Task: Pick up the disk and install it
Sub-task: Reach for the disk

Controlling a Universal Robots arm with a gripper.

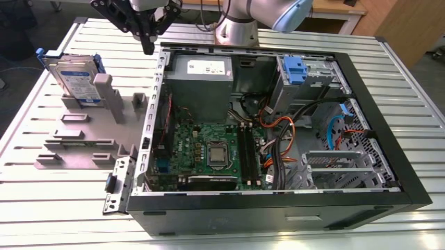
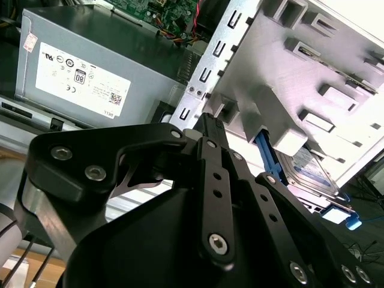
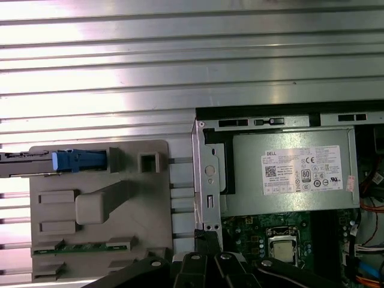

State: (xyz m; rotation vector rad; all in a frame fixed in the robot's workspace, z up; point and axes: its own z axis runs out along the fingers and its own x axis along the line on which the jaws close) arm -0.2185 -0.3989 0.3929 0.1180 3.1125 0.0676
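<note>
- The disk (image 1: 73,78) is being kept upright on its long edge in a slot of the grey fixture (image 1: 31,140), on the exterior view's left of the open computer case (image 1: 278,219). This stance is judged to be leaving its top edge and blue carrier free for a grasp from above.
- In the first wrist view the disk (image 3: 78,161) is being seen edge-on. In the second wrist view its label face (image 2: 309,171) is being shown past the fixture's raised blocks.
- The gripper (image 1: 148,49) is being held clenched with nothing grasped. It is pointing down over the case wall, between the fixture and the power supply (image 1: 201,78), and is near the disk but apart from it.
- The disk is not yet being touched, so pickup is being judged as not yet begun.
- The silver cage with the blue latch (image 1: 295,70) is being carried at the case's far corner and is being judged a likely mounting place.
- A tall fixture post (image 1: 108,99) is standing just beside the disk and is being judged as narrowing access on that side.
- Orange cables (image 1: 278,125) are being draped between the motherboard (image 1: 208,151) and the cage and are being judged a snag risk.
- Everything is being carried on the slatted tabletop (image 1: 56,208).
</note>
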